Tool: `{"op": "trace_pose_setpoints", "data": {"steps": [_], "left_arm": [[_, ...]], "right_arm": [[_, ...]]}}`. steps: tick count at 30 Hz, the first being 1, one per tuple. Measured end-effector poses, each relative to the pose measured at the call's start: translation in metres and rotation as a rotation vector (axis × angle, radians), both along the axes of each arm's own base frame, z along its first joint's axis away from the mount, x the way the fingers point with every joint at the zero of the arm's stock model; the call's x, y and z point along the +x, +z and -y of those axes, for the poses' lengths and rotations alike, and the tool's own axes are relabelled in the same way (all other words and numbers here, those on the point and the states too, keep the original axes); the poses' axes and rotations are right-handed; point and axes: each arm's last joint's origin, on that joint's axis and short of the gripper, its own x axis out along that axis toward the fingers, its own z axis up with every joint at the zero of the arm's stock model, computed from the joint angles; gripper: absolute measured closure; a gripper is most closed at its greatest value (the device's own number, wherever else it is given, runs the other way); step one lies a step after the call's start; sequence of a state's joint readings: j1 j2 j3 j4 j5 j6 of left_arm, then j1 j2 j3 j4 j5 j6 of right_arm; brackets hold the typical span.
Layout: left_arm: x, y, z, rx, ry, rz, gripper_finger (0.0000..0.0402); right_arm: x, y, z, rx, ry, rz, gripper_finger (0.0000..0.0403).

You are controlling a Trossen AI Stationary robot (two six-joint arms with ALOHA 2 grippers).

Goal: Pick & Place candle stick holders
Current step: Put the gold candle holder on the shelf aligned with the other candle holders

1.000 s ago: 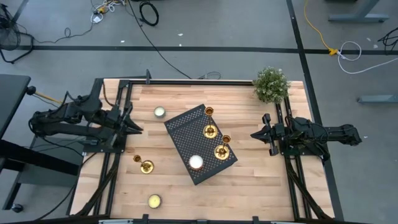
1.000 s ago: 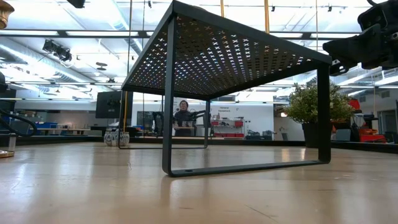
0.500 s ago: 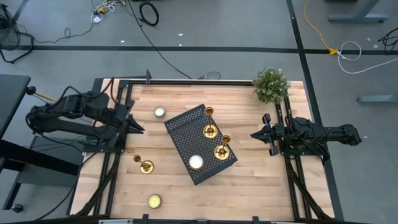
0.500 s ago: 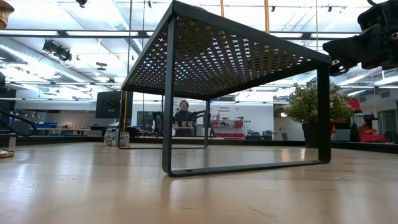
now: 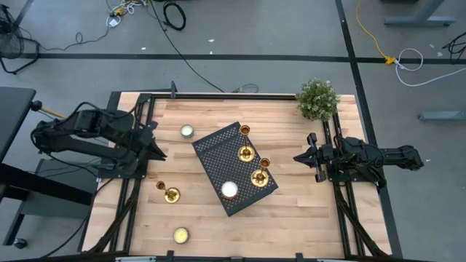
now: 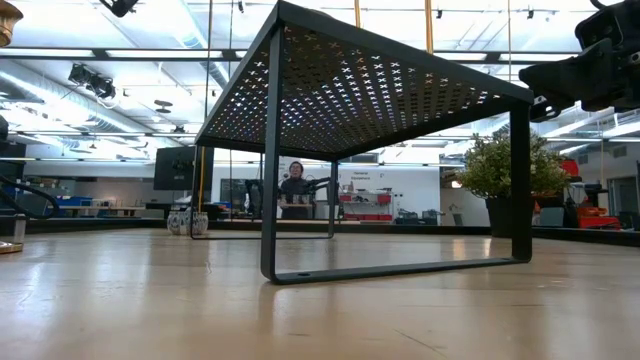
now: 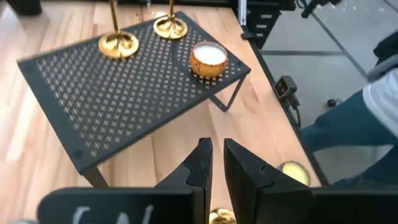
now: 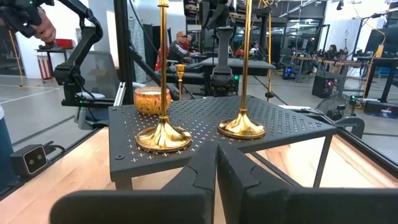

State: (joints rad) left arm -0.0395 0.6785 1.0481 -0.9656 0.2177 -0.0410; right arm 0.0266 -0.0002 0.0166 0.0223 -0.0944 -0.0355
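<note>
Your left gripper [image 5: 157, 152] hangs at the table's [image 5: 306, 211] left edge, fingers [image 7: 200, 163] pressed nearly together w/ only a thin slit between, nothing in them. Straight ahead of those jaws is the black mesh rack [image 5: 234, 167]. On the rack: two gold candlestick holders [image 5: 246, 153] and [image 5: 259, 176] upright w/ a candle in a gold tin [image 7: 208, 60] just beside them. A 3rd holder [image 5: 169, 194] stands on the bare wood, just below and beside the left jaws, not touching them; its rim peeks between the fingertips in the left wrist view.

Your right gripper [image 5: 309, 158] waits at the right edge, fingers [image 8: 202, 171] clenched, empty, aimed at the rack w/ two holder bases right in front.

Person's sleeve [image 7: 379, 93] shows off the table beyond the left jaws.
</note>
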Motion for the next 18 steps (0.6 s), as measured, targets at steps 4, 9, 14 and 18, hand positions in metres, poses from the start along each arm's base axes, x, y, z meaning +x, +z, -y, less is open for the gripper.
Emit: {"op": "trace_pose_setpoints", "data": {"steps": [4, 9, 14, 18], "left_arm": [[0.001, -0.004, 0.0, -0.019, 0.016, -0.051, 0.0352], [-0.001, -0.008, -0.002, 0.019, 0.065, -0.104, 0.0317], [0.001, -0.011, -0.003, 0.046, 0.094, -0.144, 0.0246], [0.001, -0.014, -0.003, 0.063, 0.111, -0.176, 0.0184]], "right_arm": [[0.0, 0.0, 0.0, 0.0, 0.0, 0.0, 0.0385], [0.0, 0.0, 0.0, 0.0, 0.0, 0.0, 0.0385], [0.0, 0.0, 0.0, 0.0, 0.0, 0.0, 0.0385], [0.0, 0.0, 0.0, 0.0, 0.0, 0.0, 0.0385]]}}
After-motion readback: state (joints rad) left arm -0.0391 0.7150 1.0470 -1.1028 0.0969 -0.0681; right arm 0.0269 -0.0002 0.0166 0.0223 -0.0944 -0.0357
